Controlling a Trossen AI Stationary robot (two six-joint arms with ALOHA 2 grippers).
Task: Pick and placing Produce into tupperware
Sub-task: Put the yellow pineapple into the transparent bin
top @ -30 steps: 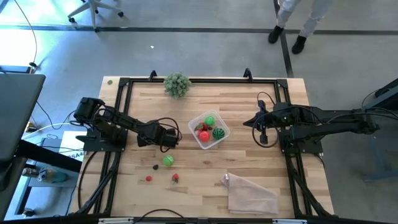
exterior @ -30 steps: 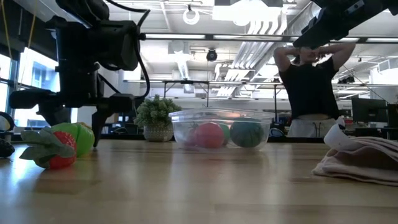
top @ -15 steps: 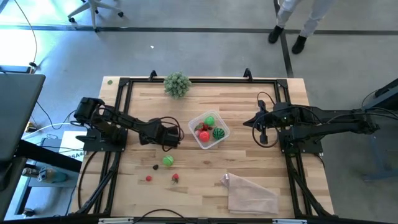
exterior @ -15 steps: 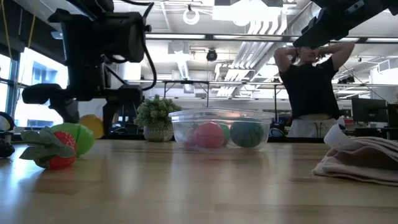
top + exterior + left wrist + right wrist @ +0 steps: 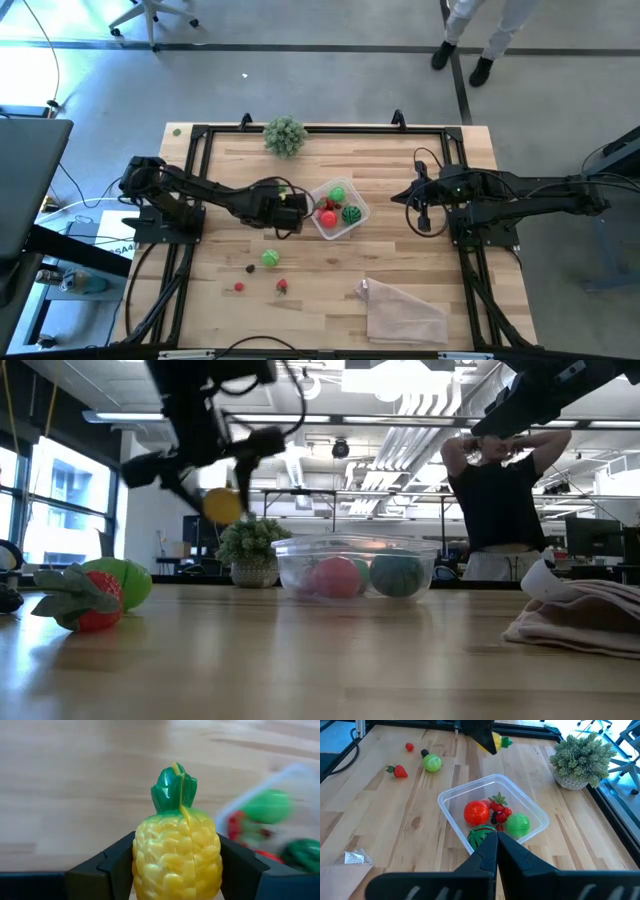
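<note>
My left gripper (image 5: 290, 212) hangs just left of the tupperware (image 5: 336, 208), holding a yellow toy pineapple (image 5: 177, 850) with a green crown; the low view shows the pineapple (image 5: 222, 506) well above the table. The clear tub (image 5: 492, 815) holds a red tomato, a green ball, a striped melon and small red berries. On the table nearer the front lie a green ball (image 5: 270, 258), a dark berry (image 5: 250, 268), a red berry (image 5: 239, 287) and a strawberry (image 5: 282, 286). My right gripper (image 5: 496, 840) waits shut, raised right of the tub. My left gripper pinches the pineapple's yellow body by its two opposite sides (image 5: 142, 860), one finger (image 5: 115, 865) on each side. The fingers slant down from the table's left. The crown (image 5: 175, 787) points away from the wrist, and the pineapple is lifted clear of the table.
A bushy leafy clump (image 5: 285, 135) stands at the far edge. A crinkled beige cloth (image 5: 405, 310) lies at the near right. A black frame (image 5: 300, 128) rims the table. A person (image 5: 500, 490) stands beyond the table.
My left gripper has risen and gone toward the table's right edge, up to the tub, tipping to a flatter slant. The pineapple has come up with it from just above the tabletop, lifted well clear.
</note>
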